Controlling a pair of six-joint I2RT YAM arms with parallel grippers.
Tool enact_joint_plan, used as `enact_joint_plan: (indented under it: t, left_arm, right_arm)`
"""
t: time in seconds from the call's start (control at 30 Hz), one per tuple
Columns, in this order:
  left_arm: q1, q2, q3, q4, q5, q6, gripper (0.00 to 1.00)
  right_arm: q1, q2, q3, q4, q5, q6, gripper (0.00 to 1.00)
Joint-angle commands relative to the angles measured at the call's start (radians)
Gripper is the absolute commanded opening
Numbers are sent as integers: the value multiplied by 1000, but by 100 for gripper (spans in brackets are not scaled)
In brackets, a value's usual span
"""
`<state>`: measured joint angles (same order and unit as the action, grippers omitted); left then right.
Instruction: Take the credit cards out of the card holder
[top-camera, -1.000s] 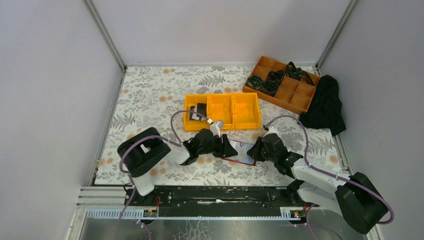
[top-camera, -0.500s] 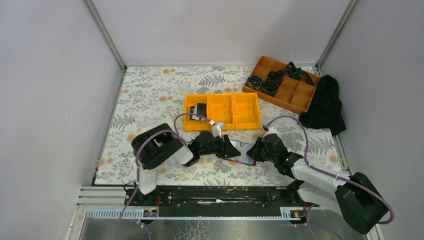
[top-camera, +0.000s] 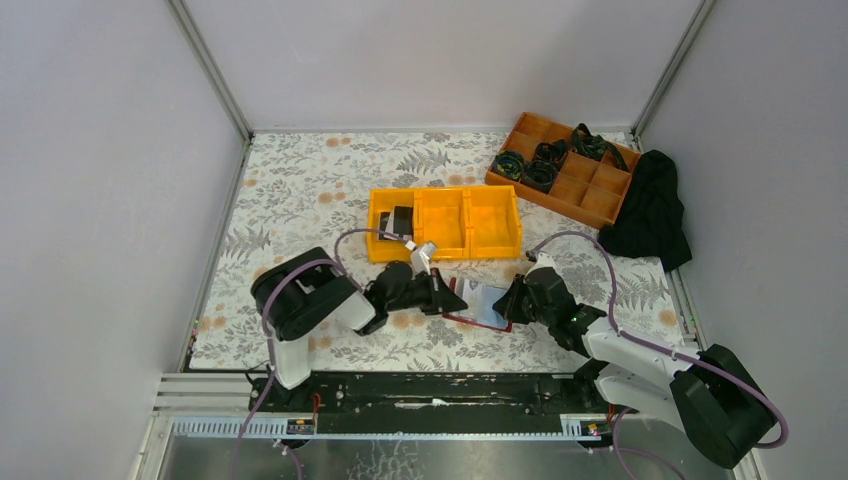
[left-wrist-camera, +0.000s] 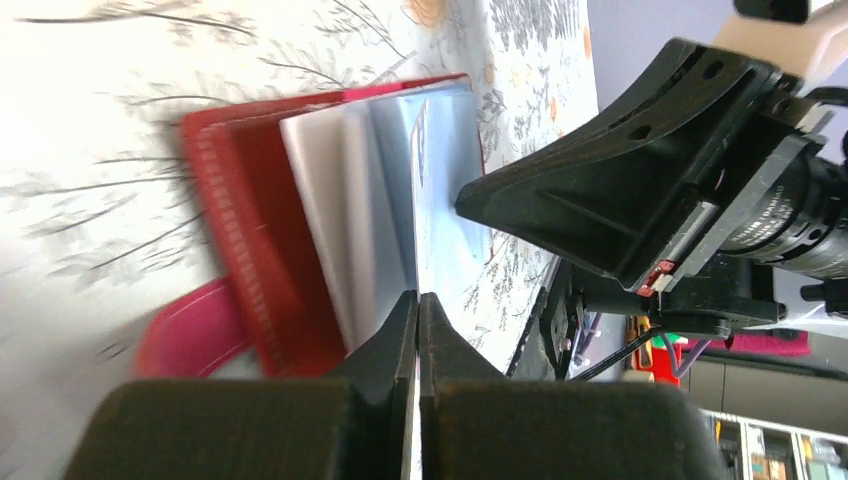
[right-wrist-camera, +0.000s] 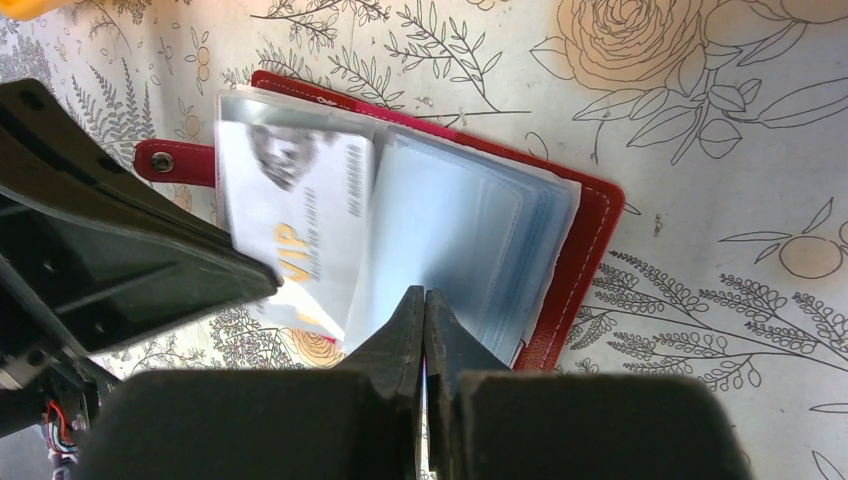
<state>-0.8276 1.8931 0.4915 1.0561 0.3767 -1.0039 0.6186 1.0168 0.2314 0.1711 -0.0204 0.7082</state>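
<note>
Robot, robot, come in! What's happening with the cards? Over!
Left gripper shut on a white credit card, partway out. Right gripper shut at the card holder's edge. Nothing in the way.

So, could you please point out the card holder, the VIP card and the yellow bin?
Card holder (right-wrist-camera: 585, 235): right wrist view, its red right border.
VIP card (right-wrist-camera: 300, 215): right wrist view, its pale face.
Yellow bin (top-camera: 492, 222): top view, right compartment's floor.

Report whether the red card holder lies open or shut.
Open: the card holder lies spread on the table, its clear sleeves fanned and a grey-white VIP card showing.
</note>
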Motion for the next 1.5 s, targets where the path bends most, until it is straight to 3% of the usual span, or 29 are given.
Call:
enact_joint_plan:
  t: [0.0,0.27,0.4,0.57,0.7,0.83,1.2,1.47]
  left_arm:
    - [73,-112,-89,5,-35,37,0]
    - [152,-504,-74,-450,-166,207,0]
    - [264,-577,24,-668,-172,293,0]
    - [468,-558,85,-699,-94,320,0]
    - [545,-489,190,-780,-39,391,0]
    - [607,-421,253,-763,45,411,0]
    - [632,-183,466,-867,134,514,0]
    - [606,-157,499,-927,39,523,0]
  right_arm:
    - [-8,-3,-10,-3,-3,-3,1]
    - [-8,4,-12,9,-10,-3,1]
    - [-8,9,-12,18,-18,-1,1]
    - [-8,-3,-22,16,-17,-2,1]
    - [-8,-12,-24,9,-12,-10,1]
    - [-8,-19,-24,3,-8,-12,1]
    - [-9,-33,-20,-19,17,-21,1]
    - [-9,-45,-23,-27,19,-20,2]
